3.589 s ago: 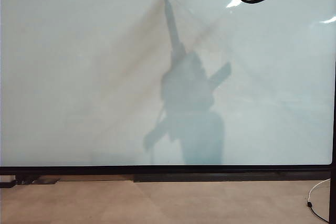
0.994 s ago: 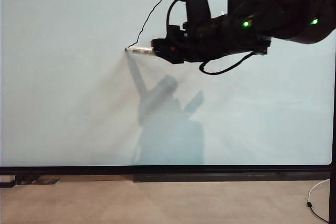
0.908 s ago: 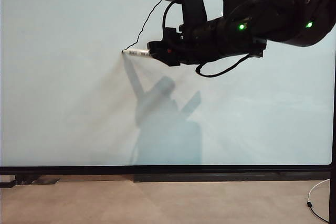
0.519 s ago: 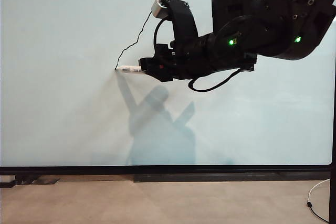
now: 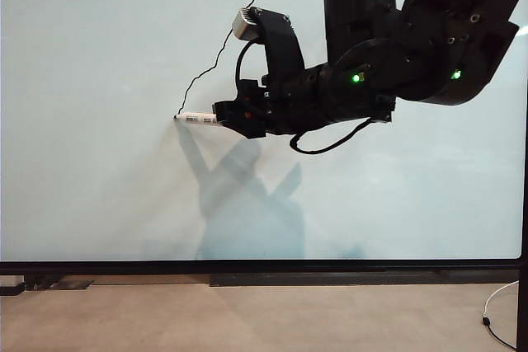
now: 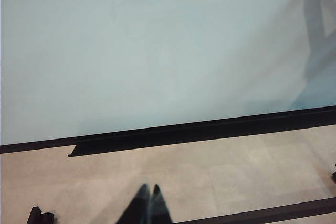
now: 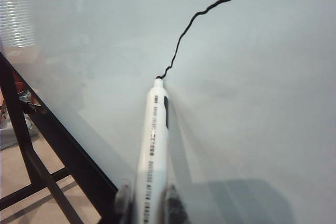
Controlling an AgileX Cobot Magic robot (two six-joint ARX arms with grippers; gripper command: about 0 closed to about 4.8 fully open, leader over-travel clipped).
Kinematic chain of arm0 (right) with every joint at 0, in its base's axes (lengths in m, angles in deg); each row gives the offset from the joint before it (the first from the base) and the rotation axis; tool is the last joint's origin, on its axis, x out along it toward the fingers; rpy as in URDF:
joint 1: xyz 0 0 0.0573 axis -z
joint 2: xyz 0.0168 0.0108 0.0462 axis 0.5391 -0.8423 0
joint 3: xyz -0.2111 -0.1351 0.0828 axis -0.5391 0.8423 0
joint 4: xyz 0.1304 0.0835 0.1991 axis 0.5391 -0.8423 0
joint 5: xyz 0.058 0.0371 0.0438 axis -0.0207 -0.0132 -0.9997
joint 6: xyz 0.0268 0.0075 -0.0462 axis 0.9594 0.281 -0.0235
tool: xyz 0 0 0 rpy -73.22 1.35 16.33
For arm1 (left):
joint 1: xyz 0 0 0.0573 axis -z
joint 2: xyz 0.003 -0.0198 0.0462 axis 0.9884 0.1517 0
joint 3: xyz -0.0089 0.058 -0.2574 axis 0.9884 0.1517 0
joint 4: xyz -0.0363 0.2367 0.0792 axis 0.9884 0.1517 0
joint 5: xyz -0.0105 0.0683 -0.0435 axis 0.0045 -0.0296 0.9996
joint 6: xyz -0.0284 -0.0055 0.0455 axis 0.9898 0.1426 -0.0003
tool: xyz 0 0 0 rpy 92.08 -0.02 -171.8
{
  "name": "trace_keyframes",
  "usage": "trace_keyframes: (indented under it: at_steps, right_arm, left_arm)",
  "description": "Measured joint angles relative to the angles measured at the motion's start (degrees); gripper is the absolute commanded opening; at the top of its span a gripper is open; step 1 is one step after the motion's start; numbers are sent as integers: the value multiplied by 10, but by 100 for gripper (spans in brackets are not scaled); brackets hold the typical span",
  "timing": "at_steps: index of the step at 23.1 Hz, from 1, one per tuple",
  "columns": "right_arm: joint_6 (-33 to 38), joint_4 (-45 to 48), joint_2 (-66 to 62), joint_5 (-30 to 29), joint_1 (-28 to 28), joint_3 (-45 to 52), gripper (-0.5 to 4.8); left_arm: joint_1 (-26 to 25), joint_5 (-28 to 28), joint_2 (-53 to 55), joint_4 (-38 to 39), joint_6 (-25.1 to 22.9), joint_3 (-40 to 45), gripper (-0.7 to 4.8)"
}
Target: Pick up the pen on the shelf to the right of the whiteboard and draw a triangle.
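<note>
One wobbly side of the triangle point(image 5: 216, 53) is being drawn on the whiteboard point(image 5: 99, 162); the right gripper point(image 5: 227, 114), clamped on the pen point(image 5: 196, 119), must next carry that side further down, while the left gripper point(image 6: 147, 203) apparently hangs closed below.

Three views, one shared whiteboard point(image 5: 99, 55)

The right gripper point(image 5: 221, 115), clamped on the pen point(image 5: 196, 119), is now lower and further left on the whiteboard point(image 5: 99, 55) than before. The black line of the triangle point(image 5: 216, 53) has grown with it, running from near the board's top edge down-left to the pen tip.
</note>
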Motion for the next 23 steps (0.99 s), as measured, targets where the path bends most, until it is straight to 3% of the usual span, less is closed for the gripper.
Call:
trace_keyframes:
  at_steps: [23]
  right_arm:
    - [8, -5, -26, 5, -7, -4, -5]
  left_arm:
    - [0, 0, 0, 0, 0, 0, -5]
